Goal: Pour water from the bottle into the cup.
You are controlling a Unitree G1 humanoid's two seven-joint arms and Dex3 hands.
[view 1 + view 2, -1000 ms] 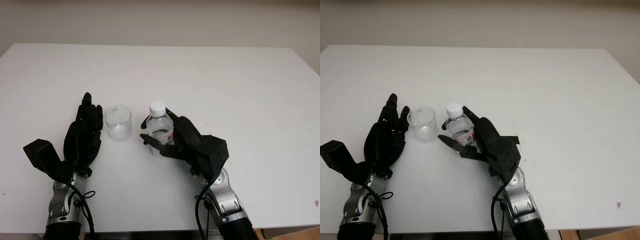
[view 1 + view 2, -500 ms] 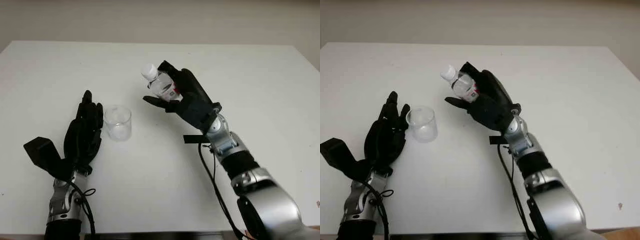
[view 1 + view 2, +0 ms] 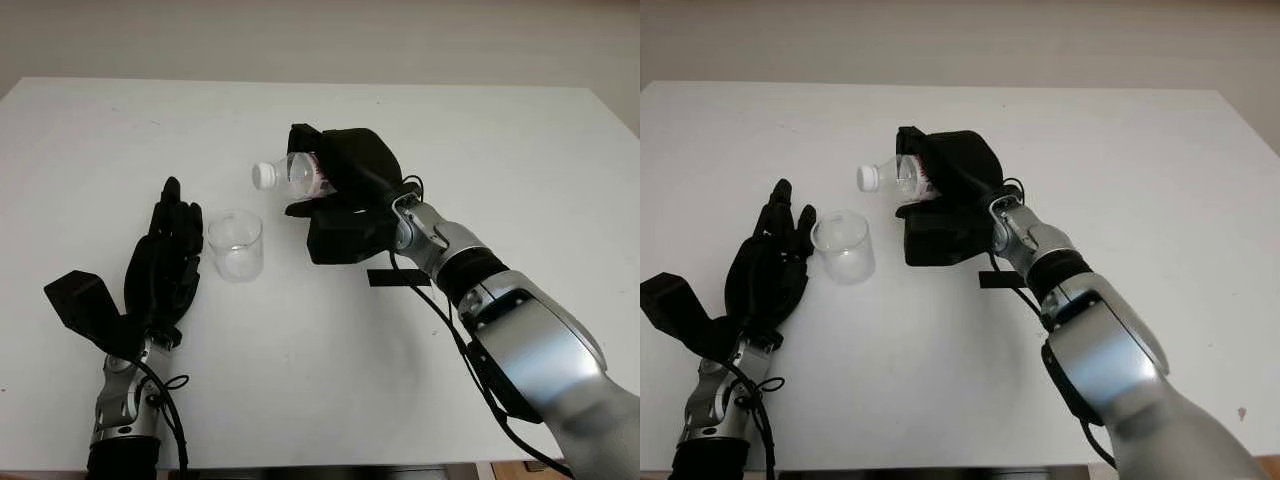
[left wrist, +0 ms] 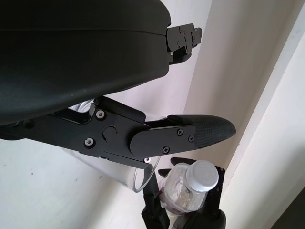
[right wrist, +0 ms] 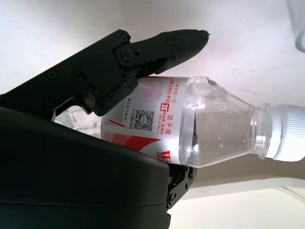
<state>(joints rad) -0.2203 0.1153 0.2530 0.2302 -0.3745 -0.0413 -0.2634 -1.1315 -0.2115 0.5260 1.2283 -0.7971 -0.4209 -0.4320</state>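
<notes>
A clear plastic cup [image 3: 236,245] stands upright on the white table [image 3: 520,160]. My right hand [image 3: 335,185] is shut on a small clear water bottle [image 3: 292,174] with a white cap [image 3: 263,176] and a red-and-white label [image 5: 152,102]. The bottle is held above the table, tipped almost level, its capped neck pointing left to a spot above and just right of the cup. The cap is on. My left hand [image 3: 168,262] is open beside the cup's left side, close to it.
The table's far edge meets a pale wall. A small black tab [image 3: 398,277] lies on the table near my right wrist. Bare tabletop stretches to the right and behind the cup.
My right hand lifted the bottle off the table, carried it up and back, then tipped it from upright to nearly level with the cap toward the cup. The left hand and cup stayed put.
</notes>
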